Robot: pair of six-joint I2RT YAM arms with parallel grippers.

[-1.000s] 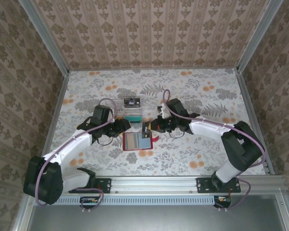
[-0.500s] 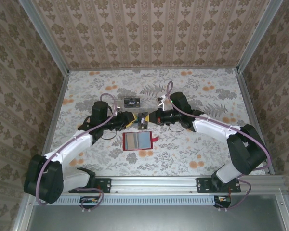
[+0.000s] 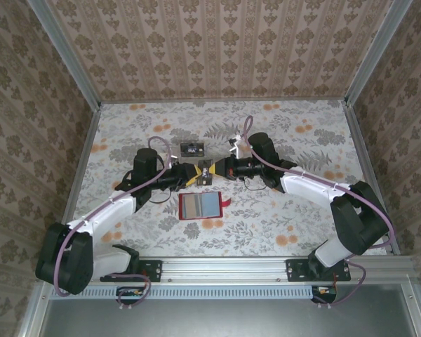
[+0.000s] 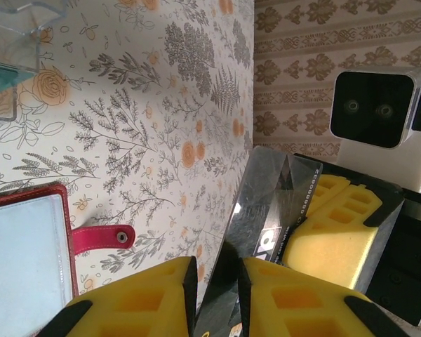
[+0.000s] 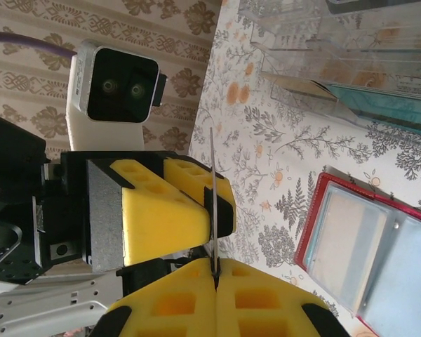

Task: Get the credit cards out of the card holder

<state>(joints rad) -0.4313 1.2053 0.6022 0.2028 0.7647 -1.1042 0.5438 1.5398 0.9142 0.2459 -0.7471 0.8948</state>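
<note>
A black credit card (image 4: pixel 270 203) is held roughly flat above the table, behind the card holder. My right gripper (image 5: pixel 215 270) is shut on one end of the card (image 5: pixel 212 196). My left gripper (image 4: pixel 217 281) faces it, one jaw on each side of the card's other end, with a narrow gap still showing between them. In the top view the left gripper (image 3: pixel 194 173) and right gripper (image 3: pixel 212 168) meet tip to tip at the card (image 3: pixel 205 170). The red card holder (image 3: pixel 200 206) lies open and flat, its greyish and light-blue panels up and its tab (image 4: pixel 98 236) to the right.
A clear plastic tray (image 3: pixel 191 149) stands just behind the grippers, with a dark card and a teal one (image 5: pixel 386 112) in it. The floral table (image 3: pixel 288 133) is walled on three sides. The right wrist's camera (image 4: pixel 375 109) hangs close to my left fingers.
The right gripper has lifted the black card off the holder and carried it back and left. The left gripper has swung in to meet it, and its jaws have narrowed round the card.
</note>
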